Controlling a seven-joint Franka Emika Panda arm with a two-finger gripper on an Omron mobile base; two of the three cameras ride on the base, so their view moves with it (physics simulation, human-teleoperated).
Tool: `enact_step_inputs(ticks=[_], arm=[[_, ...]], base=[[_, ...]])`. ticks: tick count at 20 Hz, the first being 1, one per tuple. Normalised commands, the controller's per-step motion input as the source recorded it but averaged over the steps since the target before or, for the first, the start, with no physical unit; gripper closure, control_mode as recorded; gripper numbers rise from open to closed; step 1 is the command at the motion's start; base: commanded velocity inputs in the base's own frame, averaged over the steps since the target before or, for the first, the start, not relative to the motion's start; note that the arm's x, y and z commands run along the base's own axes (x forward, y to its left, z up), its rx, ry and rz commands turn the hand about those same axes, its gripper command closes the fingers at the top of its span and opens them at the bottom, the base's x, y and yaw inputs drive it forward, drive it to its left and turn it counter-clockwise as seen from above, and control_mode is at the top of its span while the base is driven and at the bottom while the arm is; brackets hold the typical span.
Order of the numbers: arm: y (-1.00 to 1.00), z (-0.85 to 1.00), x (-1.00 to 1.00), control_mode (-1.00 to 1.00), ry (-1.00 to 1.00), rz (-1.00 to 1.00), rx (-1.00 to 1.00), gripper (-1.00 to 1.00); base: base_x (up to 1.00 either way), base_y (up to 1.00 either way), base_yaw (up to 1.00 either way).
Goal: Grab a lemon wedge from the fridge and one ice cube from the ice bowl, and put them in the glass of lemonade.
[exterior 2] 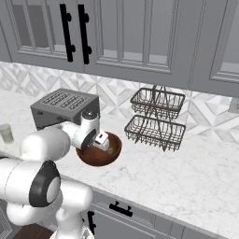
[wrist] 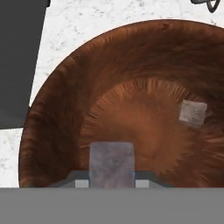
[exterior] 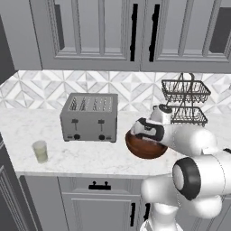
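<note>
The reddish-brown ice bowl [exterior: 145, 151] [exterior 2: 111, 154] [wrist: 57, 113] sits on the counter just right of the toaster. My gripper [wrist: 112, 177] reaches down into it and is shut on an ice cube [wrist: 112, 159], which sits between the two fingertips. A second ice cube [wrist: 193, 112] lies loose on the bowl's floor, off to the right. In the base views my hand [exterior: 149, 130] [exterior 2: 95, 137] covers the bowl's middle. The glass of lemonade [exterior: 40, 151] [exterior 2: 6, 133] stands far left on the counter, near its front edge. The lemon wedge and the fridge are out of view.
A grey four-slot toaster [exterior: 90, 116] [exterior 2: 63, 108] stands between glass and bowl. A two-tier black wire rack [exterior: 185, 101] [exterior 2: 156, 119] stands behind and to the right of the bowl. Grey wall cabinets [exterior: 113, 31] hang above the counter.
</note>
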Motion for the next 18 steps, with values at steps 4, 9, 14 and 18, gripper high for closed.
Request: enact_step_inputs(ticks=[4,9,14,18], arm=[[0.38,0.73,-0.57,-1.0,0.0,0.19,0.0,1.0],[0.55,0.63,-0.54,-1.0,-0.01,0.27,0.0,1.0],[0.82,0.53,-0.37,-1.0,0.0,0.31,-0.03,1.0],[0.92,0.56,-0.08,-1.0,-0.05,0.24,-0.05,1.0]], base=[[0.0,0.0,0.0],[0.0,0.0,0.0],[0.0,0.0,0.0],[0.0,0.0,0.0]])
